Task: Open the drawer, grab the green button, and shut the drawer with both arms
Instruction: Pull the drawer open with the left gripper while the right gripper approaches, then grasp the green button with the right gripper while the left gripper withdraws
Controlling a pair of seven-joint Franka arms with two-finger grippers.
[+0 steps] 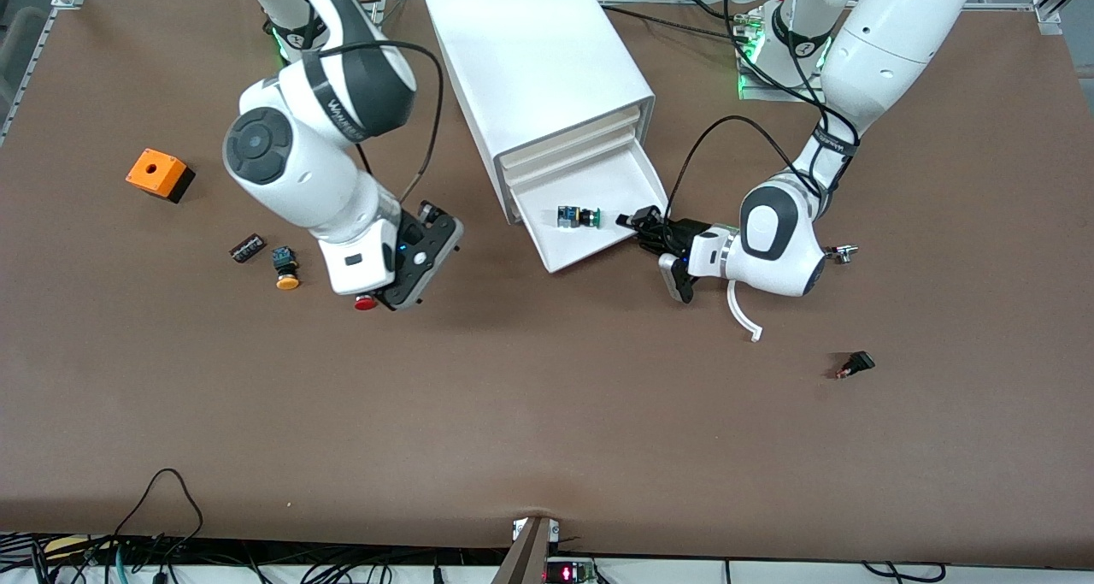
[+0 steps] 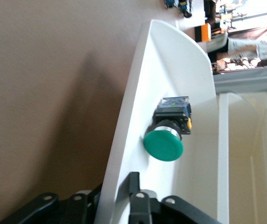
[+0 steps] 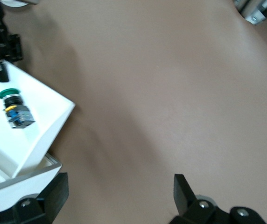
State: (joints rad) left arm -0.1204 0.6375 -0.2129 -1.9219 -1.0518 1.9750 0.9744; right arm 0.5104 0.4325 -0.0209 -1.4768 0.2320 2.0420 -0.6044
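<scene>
The drawer (image 1: 571,255), lowest in the white cabinet (image 1: 530,62), stands pulled out. The green-capped button (image 1: 581,217) lies on its side on the drawer floor (image 2: 196,93), cap (image 2: 164,144) toward my left gripper. That left gripper (image 1: 639,221) straddles the drawer's front wall (image 2: 138,107) at the corner toward the left arm's end. One finger (image 2: 133,184) is inside, with a thin gap to the wall. My right gripper (image 1: 440,216) hangs open and empty over bare table beside the cabinet. The right wrist view shows the button (image 3: 12,105) and the drawer corner (image 3: 54,116).
Toward the right arm's end lie an orange box (image 1: 158,174), a yellow-capped button (image 1: 285,268), a small dark part (image 1: 246,248) and a red button (image 1: 366,303) under the right hand. A black part (image 1: 855,364) lies toward the left arm's end.
</scene>
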